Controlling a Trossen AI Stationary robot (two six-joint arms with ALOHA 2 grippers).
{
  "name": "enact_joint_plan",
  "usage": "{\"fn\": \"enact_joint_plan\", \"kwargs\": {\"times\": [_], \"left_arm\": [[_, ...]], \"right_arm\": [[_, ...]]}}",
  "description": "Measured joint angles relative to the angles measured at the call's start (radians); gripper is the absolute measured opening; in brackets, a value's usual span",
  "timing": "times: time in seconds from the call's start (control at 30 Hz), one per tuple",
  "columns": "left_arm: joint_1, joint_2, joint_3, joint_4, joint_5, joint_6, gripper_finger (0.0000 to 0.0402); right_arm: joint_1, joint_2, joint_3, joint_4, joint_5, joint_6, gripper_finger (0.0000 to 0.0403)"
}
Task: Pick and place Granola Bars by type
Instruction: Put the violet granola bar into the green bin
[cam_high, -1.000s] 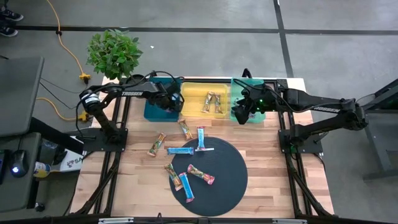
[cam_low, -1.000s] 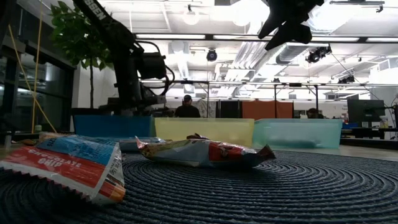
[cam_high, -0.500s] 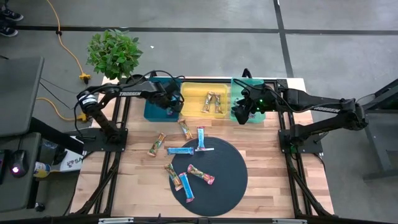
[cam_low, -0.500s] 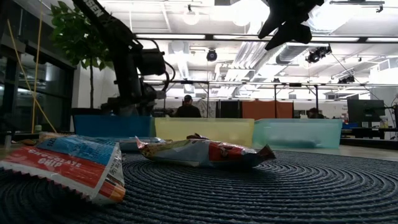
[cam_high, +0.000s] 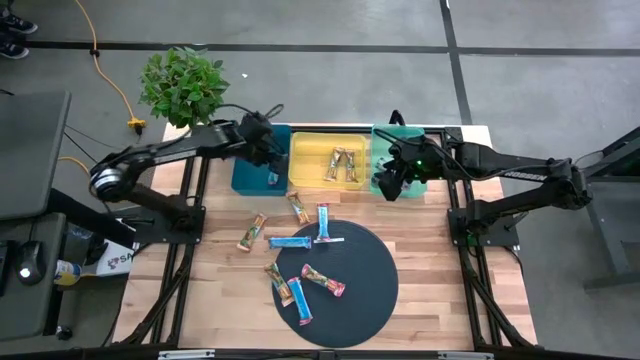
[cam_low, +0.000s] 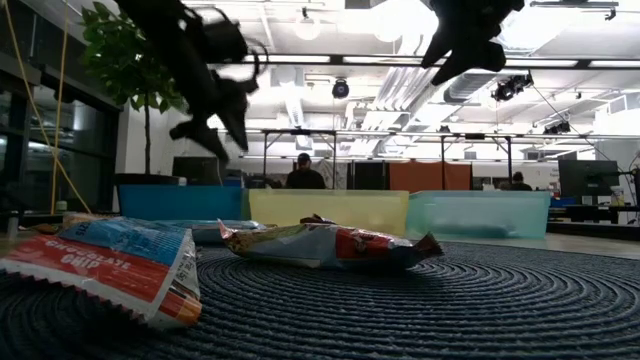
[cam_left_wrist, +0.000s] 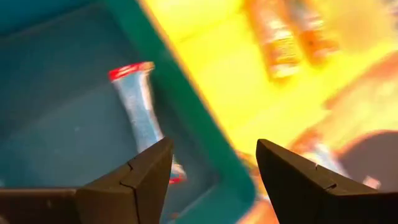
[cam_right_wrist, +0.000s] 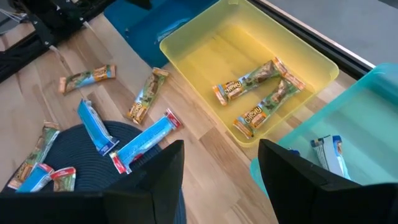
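The high view looks straight down from well above, taking in the whole desk (cam_high: 420, 250) and floor on three sides. The low view sits at desk-top height on the round dark mat (cam_low: 420, 310), facing level toward the 3 trays at the far edge and the room behind — wrappers loom close to the lens. The left wrist view hangs close over the blue tray (cam_left_wrist: 68, 93) and its yellow neighbour. The right wrist view looks from higher, sharing the yellow tray (cam_right_wrist: 249, 68) with it — and the mat with the low view

left wrist view (cam_left_wrist: 273, 37) motion-blurred
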Motion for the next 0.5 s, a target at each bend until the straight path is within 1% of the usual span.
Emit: {"fn": "enact_joint_plan", "kwargs": {"times": [0.13, 0.27, 0.4, 0.5], "left_arm": [[0.000, -0.112, 0.000, 0.029, 0.025, 0.006, 0.0230], [0.000, -0.209, 0.000, 0.058, 0.032, 0.011, 0.0230], [0.000, -0.276, 0.000, 0.054, 0.056, 0.033, 0.0230], [-0.020, -0.303, 0.000, 0.056, 0.086, 0.061, 0.0230]], "right_arm": [[0.000, -0.008, 0.000, 0.001, -0.023, -0.019, 0.0191], [0.000, -0.048, -0.001, 0.000, -0.022, -0.024, 0.0191], [0.000, -0.107, -0.001, -0.006, 0.009, -0.029, 0.0191], [0.000, -0.156, -0.001, -0.023, 0.018, -0.037, 0.0191]]}}
